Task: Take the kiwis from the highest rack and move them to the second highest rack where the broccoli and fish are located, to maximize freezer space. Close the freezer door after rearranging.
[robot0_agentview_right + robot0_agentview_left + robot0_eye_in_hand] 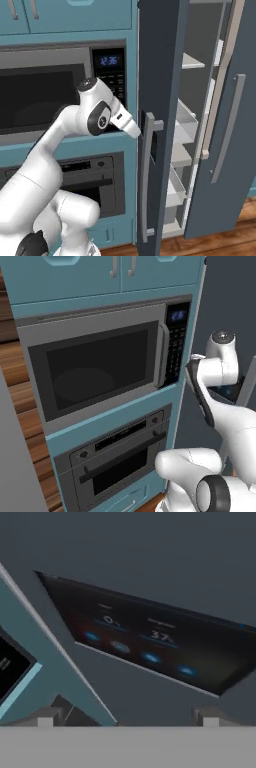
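Pincer (pixel 128 719) released, its two fingertips set wide apart with nothing between them, it faces the dark outer face of the freezer door (pixel 161 75). That door stands ajar, its long grey handle (pixel 145 180) upright. Judging by the pose, the step in hand is closing up (though I can't confirm the kiwis were moved; neither they, the broccoli nor the fish can be made out). If so, the next move calls for steady pressure on the flat slab, clear of the handle, swinging it home without snagging the pale bins (pixel 186 127). Inside the freezer (pixel 200 30) a pale shelf board (pixel 192 61) shows, its rank uncertain. The door's surface looks smooth slate, with a dark display panel (pixel 150 632) set in, perhaps slippery to push. Around it, the room has teal cabinets (pixel 60 278), a microwave (pixel 100 361) above an oven (pixel 120 463), and a plank floor (pixel 237 217) of brown wood.
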Controlling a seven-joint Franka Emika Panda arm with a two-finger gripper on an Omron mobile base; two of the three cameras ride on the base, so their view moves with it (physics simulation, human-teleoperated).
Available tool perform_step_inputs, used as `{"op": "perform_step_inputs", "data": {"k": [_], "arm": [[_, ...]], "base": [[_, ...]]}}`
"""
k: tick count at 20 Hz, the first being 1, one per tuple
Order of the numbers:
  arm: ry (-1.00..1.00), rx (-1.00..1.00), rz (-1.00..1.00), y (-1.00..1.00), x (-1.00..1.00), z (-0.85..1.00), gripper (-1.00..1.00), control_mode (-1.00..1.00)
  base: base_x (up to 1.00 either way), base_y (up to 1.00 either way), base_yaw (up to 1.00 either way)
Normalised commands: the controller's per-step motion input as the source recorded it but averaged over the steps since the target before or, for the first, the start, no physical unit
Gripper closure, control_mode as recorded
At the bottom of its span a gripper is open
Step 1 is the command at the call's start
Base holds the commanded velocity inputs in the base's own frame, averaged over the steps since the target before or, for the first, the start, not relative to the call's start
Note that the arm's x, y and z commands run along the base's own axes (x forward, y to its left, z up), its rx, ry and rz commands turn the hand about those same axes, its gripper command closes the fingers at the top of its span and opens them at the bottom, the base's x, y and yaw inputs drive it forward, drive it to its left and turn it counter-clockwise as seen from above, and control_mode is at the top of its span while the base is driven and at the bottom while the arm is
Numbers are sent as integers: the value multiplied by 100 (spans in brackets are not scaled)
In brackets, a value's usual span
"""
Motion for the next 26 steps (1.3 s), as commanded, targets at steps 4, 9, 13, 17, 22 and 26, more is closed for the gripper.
{"op": "perform_step_inputs", "data": {"k": [4,9,13,17,22,26], "arm": [[0,7,0,-61,76,-20,-100,-100],[0,10,0,-66,80,-18,-100,-100],[-5,8,0,-66,73,-24,-100,-100],[-11,9,3,-61,78,-22,-100,-100],[-17,11,21,-31,89,-12,-100,-100],[-17,12,30,-12,82,-10,-100,-100]], "base": [[0,0,0],[0,0,0],[0,0,0],[0,0,0],[0,0,0],[0,0,0]]}}
